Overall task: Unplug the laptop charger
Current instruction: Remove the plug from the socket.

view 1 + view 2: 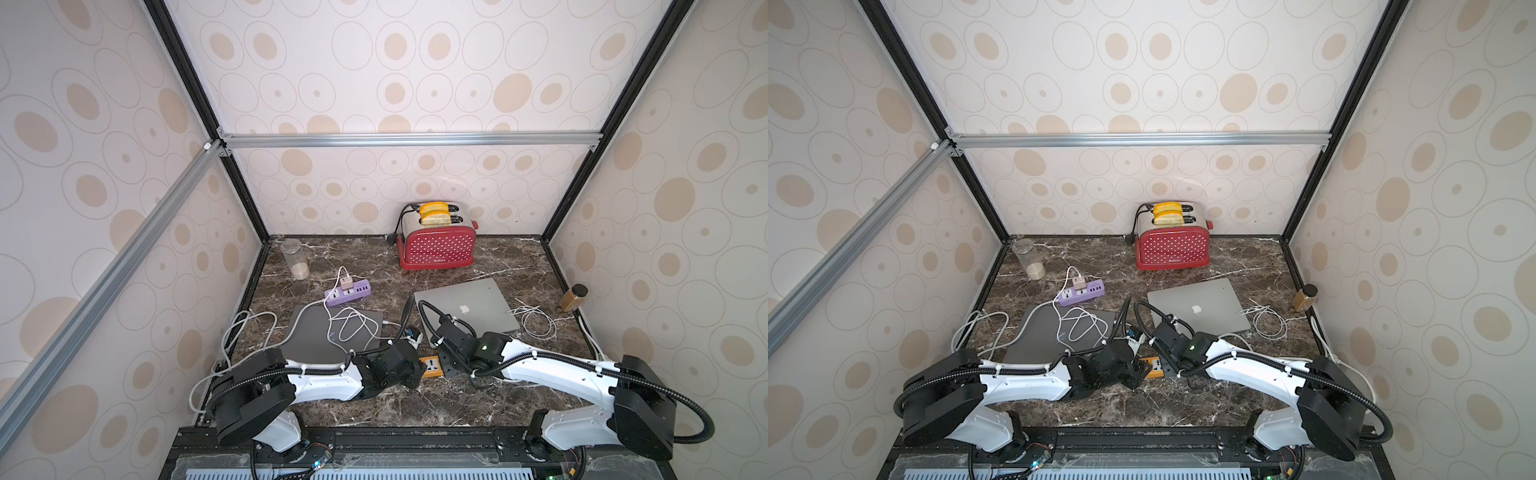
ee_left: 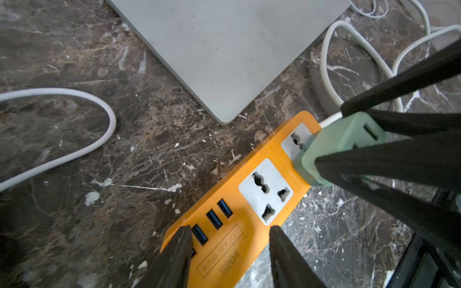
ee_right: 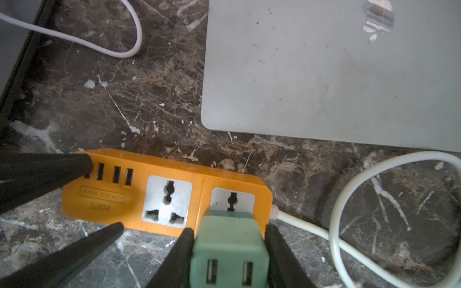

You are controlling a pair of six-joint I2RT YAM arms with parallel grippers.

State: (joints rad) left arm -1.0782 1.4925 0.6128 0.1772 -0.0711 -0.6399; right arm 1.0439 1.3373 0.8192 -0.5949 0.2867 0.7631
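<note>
An orange power strip (image 1: 430, 368) (image 1: 1152, 368) lies on the marble counter between my two arms. A pale green charger block (image 3: 229, 246) (image 2: 341, 142) is plugged into its end socket, and it has two USB ports on its face. My right gripper (image 3: 229, 232) is shut on the block, one black finger pressed on each side. My left gripper (image 2: 229, 229) is half open at the USB end of the strip. In both top views the arms hide the charger.
A silver laptop (image 1: 465, 307) lies just behind the strip and a dark grey laptop (image 1: 324, 332) sits to the left under loose white cables. Further back are a purple power strip (image 1: 347, 293), a red toaster (image 1: 436, 245) and a glass jar (image 1: 296, 259). An amber bottle (image 1: 573, 297) stands at the right wall.
</note>
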